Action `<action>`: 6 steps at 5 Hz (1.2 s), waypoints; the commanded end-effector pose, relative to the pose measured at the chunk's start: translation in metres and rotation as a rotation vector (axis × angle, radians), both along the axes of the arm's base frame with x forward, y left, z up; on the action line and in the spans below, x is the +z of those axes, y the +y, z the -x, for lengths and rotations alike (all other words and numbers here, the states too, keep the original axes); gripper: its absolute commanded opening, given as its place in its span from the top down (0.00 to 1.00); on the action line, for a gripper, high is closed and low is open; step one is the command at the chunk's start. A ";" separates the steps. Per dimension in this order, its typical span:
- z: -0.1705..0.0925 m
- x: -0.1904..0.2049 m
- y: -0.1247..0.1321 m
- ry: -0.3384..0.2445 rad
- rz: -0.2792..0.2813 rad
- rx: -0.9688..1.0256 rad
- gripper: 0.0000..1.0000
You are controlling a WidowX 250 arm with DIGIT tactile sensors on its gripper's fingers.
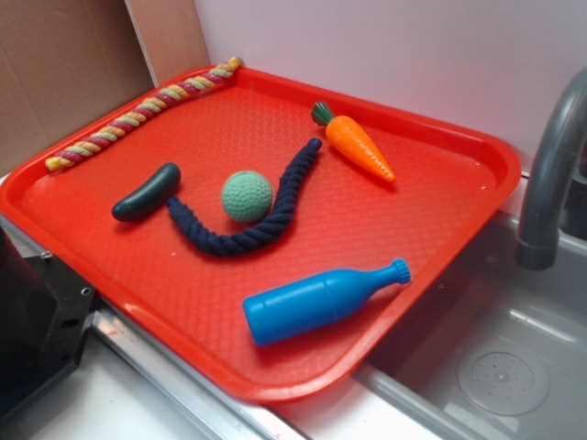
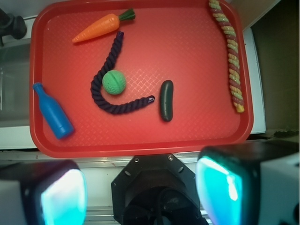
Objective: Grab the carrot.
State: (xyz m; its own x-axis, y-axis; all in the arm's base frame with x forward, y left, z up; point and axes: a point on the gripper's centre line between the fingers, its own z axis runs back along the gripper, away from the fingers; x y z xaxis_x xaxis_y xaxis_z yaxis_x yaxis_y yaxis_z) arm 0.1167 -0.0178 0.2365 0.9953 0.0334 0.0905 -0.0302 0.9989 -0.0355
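The carrot point(image 1: 358, 147), orange with a dark green stub top, lies on its side at the far right of the red tray point(image 1: 413, 211). In the wrist view the carrot point(image 2: 98, 27) sits at the top left of the tray point(image 2: 187, 56), its tip pointing left. My gripper point(image 2: 140, 192) hovers high over the tray's near side and far from the carrot. Its fingers point(image 2: 63, 197) stand wide apart, open, with nothing between them. In the exterior view the gripper is out of frame.
On the tray lie a blue bottle point(image 1: 321, 301), a green ball point(image 1: 247, 196), a curved navy rope point(image 1: 248, 229), a dark green cucumber point(image 1: 147, 192) and a striped rope point(image 1: 138, 115). A grey faucet point(image 1: 550, 174) and sink point(image 1: 495, 367) stand right. The black robot base point(image 1: 37, 321) is front left.
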 end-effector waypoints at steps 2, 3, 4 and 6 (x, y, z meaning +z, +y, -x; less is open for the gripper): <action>-0.046 -0.036 -0.008 0.072 -0.154 0.208 0.00; -0.079 -0.049 -0.021 -0.043 -0.131 0.396 0.00; -0.112 -0.073 -0.045 -0.043 0.006 0.375 0.00; -0.139 -0.091 -0.036 -0.116 -0.053 0.625 0.00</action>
State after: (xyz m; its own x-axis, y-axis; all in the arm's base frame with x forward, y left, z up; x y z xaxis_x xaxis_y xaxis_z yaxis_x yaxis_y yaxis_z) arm 0.2457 -0.0579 0.1295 0.7850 0.5908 0.1863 -0.6037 0.7971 0.0157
